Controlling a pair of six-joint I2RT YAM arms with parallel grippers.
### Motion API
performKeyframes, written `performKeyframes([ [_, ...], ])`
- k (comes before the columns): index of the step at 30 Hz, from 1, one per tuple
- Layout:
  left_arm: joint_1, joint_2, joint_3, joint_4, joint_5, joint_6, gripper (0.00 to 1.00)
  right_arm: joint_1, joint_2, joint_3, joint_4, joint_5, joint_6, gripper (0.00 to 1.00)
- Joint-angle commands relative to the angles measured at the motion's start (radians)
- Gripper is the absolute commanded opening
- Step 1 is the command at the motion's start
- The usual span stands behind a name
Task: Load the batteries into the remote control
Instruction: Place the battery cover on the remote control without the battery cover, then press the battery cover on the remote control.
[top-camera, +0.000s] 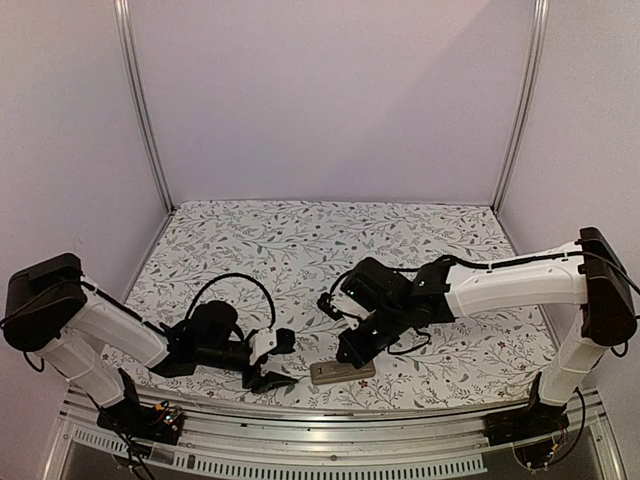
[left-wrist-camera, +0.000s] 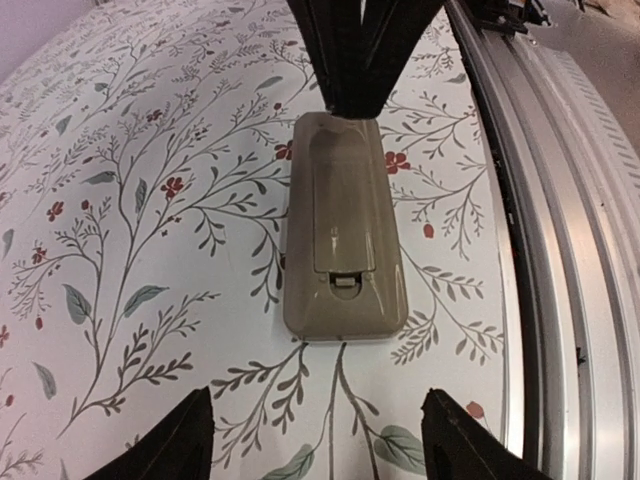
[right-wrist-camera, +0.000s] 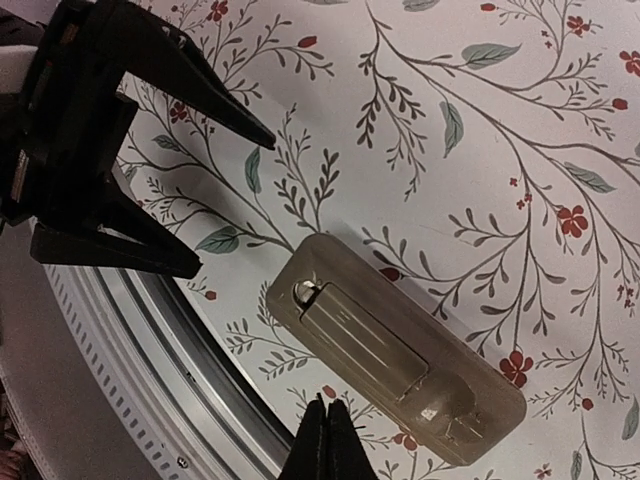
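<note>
Just left of the remote control (top-camera: 342, 372), the left pincer (top-camera: 290, 360) is hovering with its jaws spread wide, pointing at it. The remote control is lying back-up on the floral worktop (top-camera: 300, 240), its cover on. The right pincer (right-wrist-camera: 326, 420) is reaching down at the remote's right end, jaws closed on nothing.

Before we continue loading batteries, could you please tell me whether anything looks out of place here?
Nothing is spilled or damaged. The greyish-tan rectangular plastic remote control lies face down by the table's metal front rail, its cover seemingly closed, and no batteries show in any view.
</note>
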Motion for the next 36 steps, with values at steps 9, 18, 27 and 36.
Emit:
performKeyframes([
  [9, -0.034, 0.115, 0.014, 0.145, 0.004, 0.042, 0.69, -0.003, 0.03, 0.036, 0.014, 0.065, 0.042, 0.0],
  [18, -0.034, 0.117, 0.029, 0.139, -0.025, 0.052, 0.69, -0.003, 0.131, -0.09, 0.172, -0.046, 0.037, 0.0],
  [27, -0.034, 0.124, 0.041, 0.127, -0.031, 0.055, 0.69, -0.003, 0.161, -0.093, 0.146, -0.013, 0.022, 0.0],
  [36, -0.057, 0.113, 0.06, 0.129, -0.002, 0.101, 0.66, -0.005, 0.047, 0.062, 0.063, 0.011, -0.027, 0.0],
])
